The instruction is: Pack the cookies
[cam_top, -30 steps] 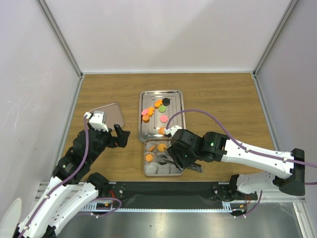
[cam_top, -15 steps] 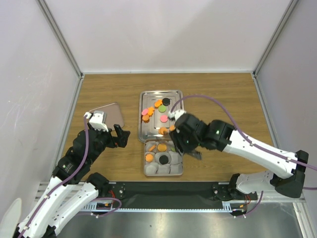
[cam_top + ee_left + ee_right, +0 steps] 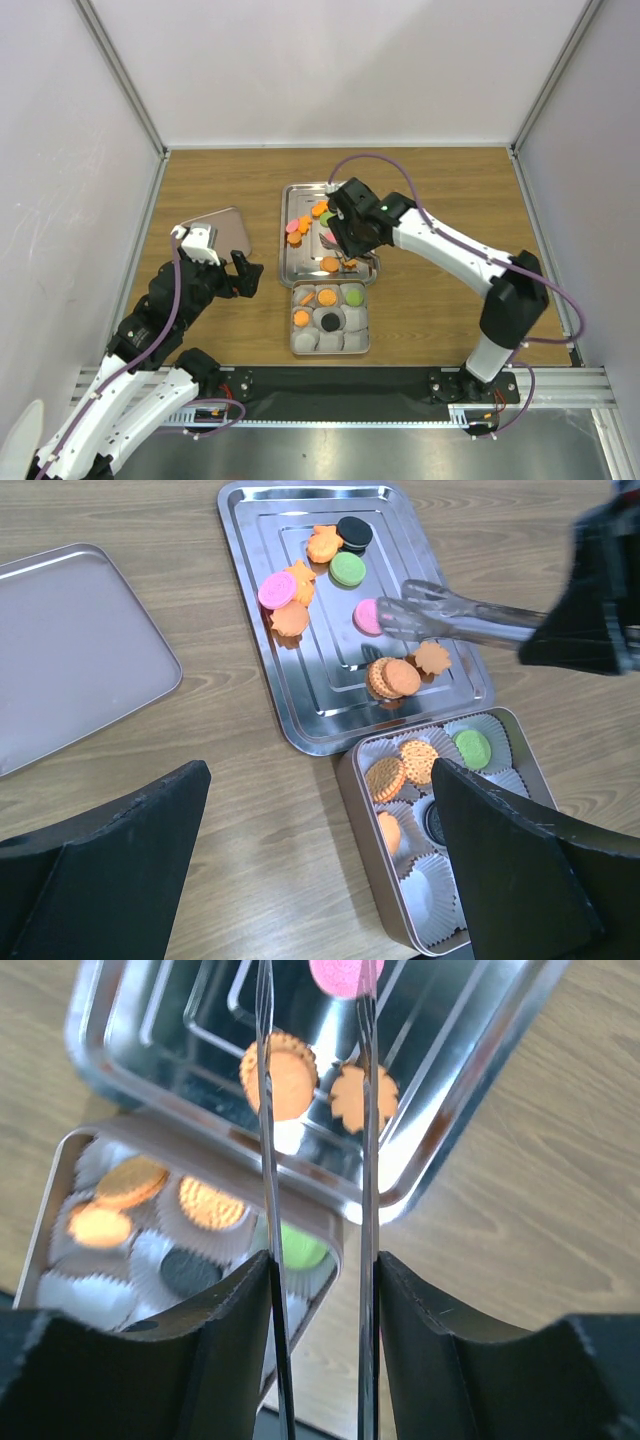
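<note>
The cookies lie partly on a silver tray: pink, green, black and several orange ones. Others sit in paper cups in a tin: orange, green and black. My right gripper is shut on metal tongs. In the right wrist view the tong blades stand apart, their tips on either side of the pink cookie. My left gripper is open and empty, left of the tin.
The tin's lid lies on the table to the left of the tray, also in the left wrist view. Several empty paper cups fill the tin's near row. White walls close off three sides.
My right arm has moved the tongs from over the tin and swung back over the tray. A black cookie now shows in the tin's middle cup. The left arm has not moved.
</note>
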